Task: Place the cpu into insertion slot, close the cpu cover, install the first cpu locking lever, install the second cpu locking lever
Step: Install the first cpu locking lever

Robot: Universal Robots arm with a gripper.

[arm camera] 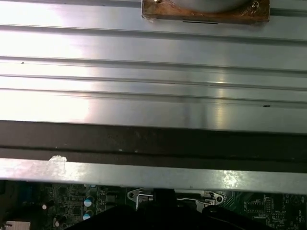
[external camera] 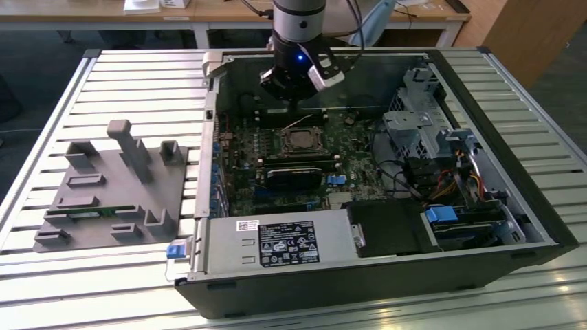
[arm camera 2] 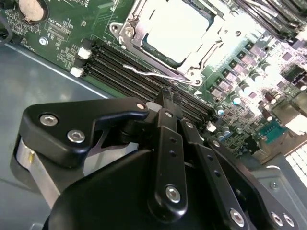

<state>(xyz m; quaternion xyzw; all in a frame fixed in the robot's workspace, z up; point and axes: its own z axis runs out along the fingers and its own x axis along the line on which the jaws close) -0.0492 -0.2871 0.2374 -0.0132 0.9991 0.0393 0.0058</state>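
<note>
The cpu point(arm camera 2: 175, 28) lies flat in the insertion slot point(external camera: 301, 141), its silvery top facing up. The cpu cover point(arm camera 2: 201, 50) lies down around it as a metal frame. One thin wire locking lever point(arm camera 2: 151, 73) stands loose beside the socket, over the memory slots; in the exterior view it point(external camera: 298, 122) rises from the socket's far edge. My gripper point(arm camera 2: 165, 94) hangs just behind that lever with its black fingers together and nothing between them. In the exterior view the gripper point(external camera: 290, 102) is over the far side of the board, just beyond the socket.
The open computer case point(external camera: 513, 206) rests on a slatted metal table point(arm camera: 144, 72). A black heatsink block point(external camera: 293, 175) and long memory slots point(arm camera 2: 124, 67) flank the socket. A drive cage point(external camera: 427, 130) stands on the exterior view's right, a grey fixture block point(external camera: 110, 185) on its left.
</note>
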